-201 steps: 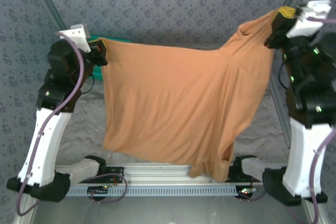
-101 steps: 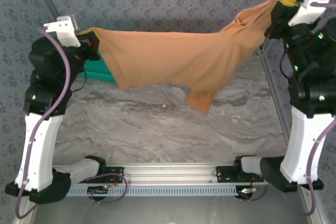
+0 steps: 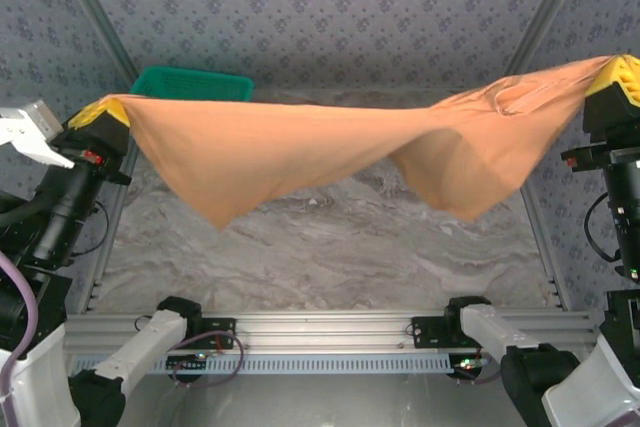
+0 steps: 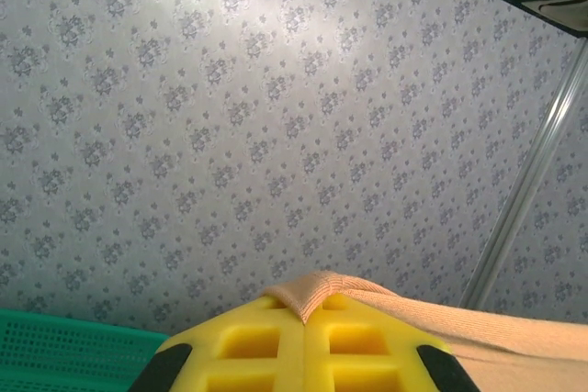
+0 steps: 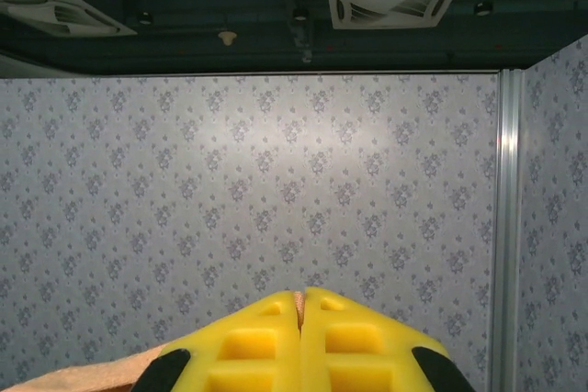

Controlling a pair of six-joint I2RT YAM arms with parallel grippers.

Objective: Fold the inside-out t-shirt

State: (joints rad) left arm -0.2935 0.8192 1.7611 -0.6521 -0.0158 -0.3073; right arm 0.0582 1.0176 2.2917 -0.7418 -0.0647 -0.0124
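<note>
1. Garment: orange-tan inside-out t-shirt, strung taut in the air between the two hands and well above the marbled worktop. Two loose lobes sag from the span, and neither touches the worktop. The neck opening lies near the right end.
2. Left hand: yellow pads closed on a narrow fold of the shirt's edge. In the left wrist view a thin lip of cloth peeps past the pad tips.
3. Right hand: pads pressed together on the opposite end. In the right wrist view barely a sliver of cloth sits in the seam between them.
4. Risk, slip: both grips look shallow. Pulling the hands further apart would likely drag the edge out of one of them, and the shirt would swing down and bunch.
5. Risk, snag: a teal mesh basket stands at the far left, just behind the left end. Cloth set down too far back could drape over its rim.
6. Risk, uneven lay: the lobes hang to different depths. Lowered as it hangs, the low points would probably land first and crease underneath.
7. Unknown: the neck tag is not discernible, so which face is outward cannot be told.
</note>
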